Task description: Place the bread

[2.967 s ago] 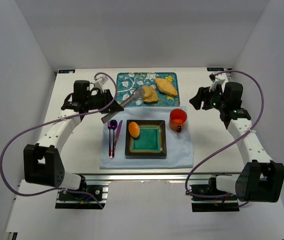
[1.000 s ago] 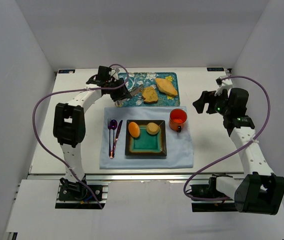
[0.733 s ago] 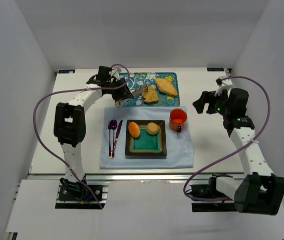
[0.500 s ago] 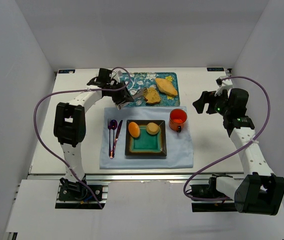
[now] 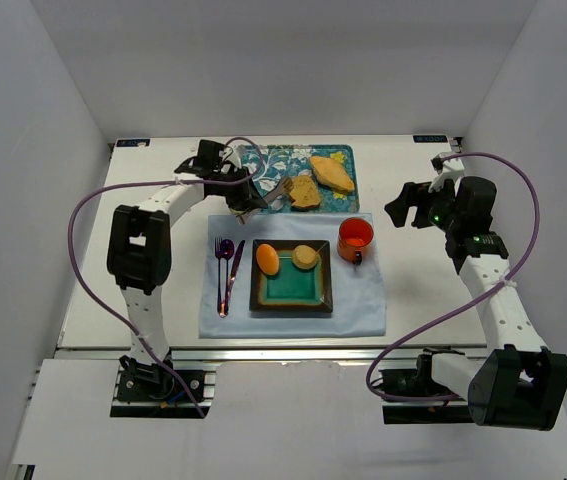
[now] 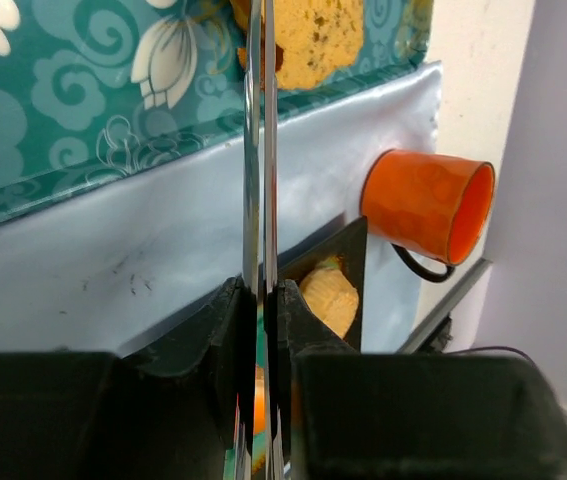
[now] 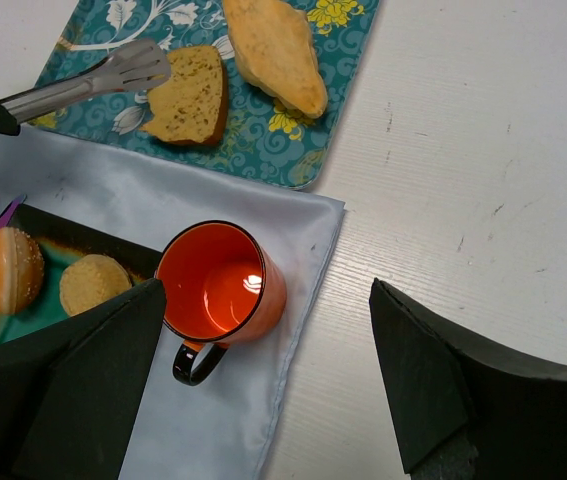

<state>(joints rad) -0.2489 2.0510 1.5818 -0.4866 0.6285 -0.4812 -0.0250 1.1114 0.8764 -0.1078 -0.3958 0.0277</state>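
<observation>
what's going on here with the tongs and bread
The left gripper is clamped on tongs, whose tips are squeezed together at the edge of the toast on the tray. Whether they pinch it is unclear. A roll and a bun already lie on the plate, and a longer loaf is also on the tray. The right gripper hangs open near the mug, holding nothing.

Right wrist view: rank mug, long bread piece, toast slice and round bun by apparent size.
1. orange mug, though it stands nearer the camera, so unsure
2. long bread piece
3. toast slice
4. round bun
</observation>
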